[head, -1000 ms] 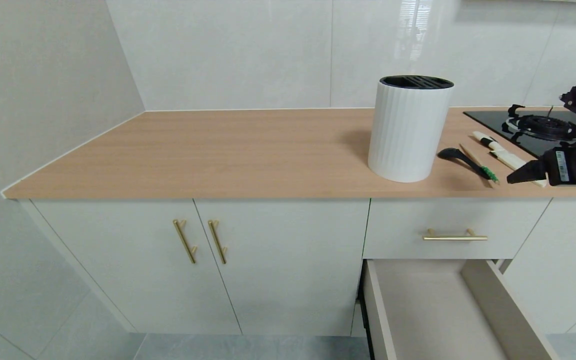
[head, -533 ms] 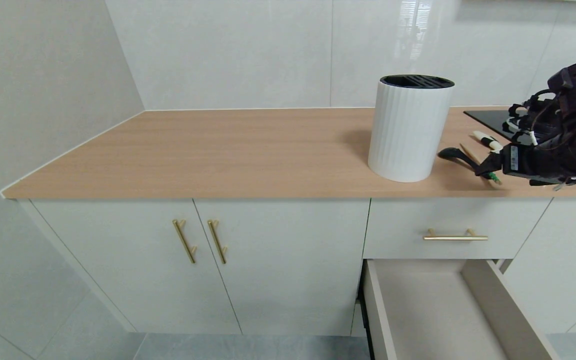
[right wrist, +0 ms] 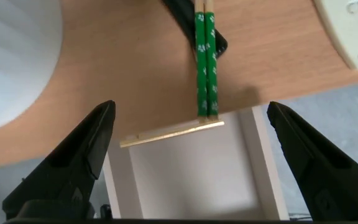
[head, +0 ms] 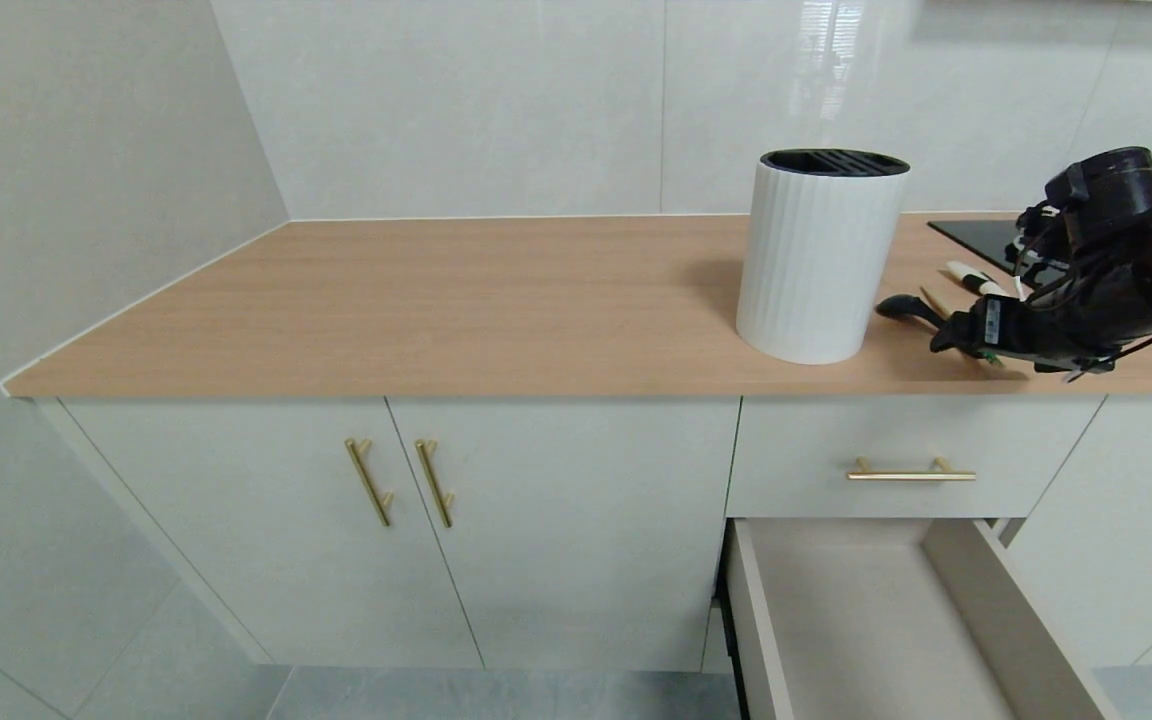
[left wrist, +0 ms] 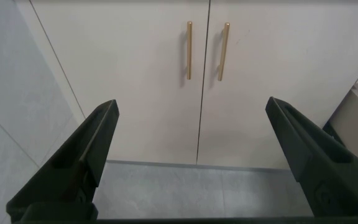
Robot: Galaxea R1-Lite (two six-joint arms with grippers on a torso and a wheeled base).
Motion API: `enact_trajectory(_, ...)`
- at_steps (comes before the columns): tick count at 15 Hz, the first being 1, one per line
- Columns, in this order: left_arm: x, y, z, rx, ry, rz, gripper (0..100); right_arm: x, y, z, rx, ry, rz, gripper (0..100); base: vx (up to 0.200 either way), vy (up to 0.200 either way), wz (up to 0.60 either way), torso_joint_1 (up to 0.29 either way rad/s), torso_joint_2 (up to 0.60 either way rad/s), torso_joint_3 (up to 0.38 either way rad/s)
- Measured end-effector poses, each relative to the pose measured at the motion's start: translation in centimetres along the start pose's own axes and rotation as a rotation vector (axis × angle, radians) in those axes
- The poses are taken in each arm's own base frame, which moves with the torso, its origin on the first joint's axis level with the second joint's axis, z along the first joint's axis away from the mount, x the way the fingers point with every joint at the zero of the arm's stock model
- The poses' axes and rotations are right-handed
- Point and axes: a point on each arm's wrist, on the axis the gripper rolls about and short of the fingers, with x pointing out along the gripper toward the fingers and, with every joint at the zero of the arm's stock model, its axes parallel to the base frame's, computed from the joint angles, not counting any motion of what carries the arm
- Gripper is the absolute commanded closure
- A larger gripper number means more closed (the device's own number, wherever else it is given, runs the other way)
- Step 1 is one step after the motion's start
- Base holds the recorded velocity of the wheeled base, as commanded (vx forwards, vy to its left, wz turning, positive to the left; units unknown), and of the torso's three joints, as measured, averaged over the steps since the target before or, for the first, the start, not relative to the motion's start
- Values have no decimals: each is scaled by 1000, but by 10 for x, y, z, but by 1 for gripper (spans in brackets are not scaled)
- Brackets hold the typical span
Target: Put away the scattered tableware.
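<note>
- Right pincer [head: 948, 334] hangs low over the bench [head: 436, 300] front edge, beside the white holder [head: 816, 260]; jaws wide, nothing held.
- Chopsticks [right wrist: 204, 62] lie flat as a pair, green ends at the bench edge, just ahead of the jaws.
- They rest across a black spoon [head: 901, 307]; a white-handled utensil [head: 971, 280] lies near.
- Left pincer [left wrist: 191, 106] hangs low facing the cupboard doors [left wrist: 204, 74]; jaws wide, empty.
- A drawer [head: 866, 620] stands open below.
- Judgement: the step in hand is lining up on the chopsticks.
- Next move: lower, straddle both sticks, close without catching the spoon.
</note>
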Motion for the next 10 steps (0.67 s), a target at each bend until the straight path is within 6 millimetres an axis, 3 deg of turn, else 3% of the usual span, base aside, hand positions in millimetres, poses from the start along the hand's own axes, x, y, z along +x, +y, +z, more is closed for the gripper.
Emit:
enact_trajectory(4, 0, 0, 0, 0, 0, 0, 0, 5, -3, 2, 10, -10, -6, 0, 0, 0, 0, 0, 0, 0)
enact_trajectory(5, 0, 0, 0, 0, 0, 0, 0, 5, -4, 3, 16, -10, -9, 100, 0, 0, 0, 0, 0, 0)
enact_trajectory(10, 0, 0, 0, 0, 0, 0, 0, 9, -6, 2, 18, -6, -14, 100, 0, 0, 0, 0, 0, 0)
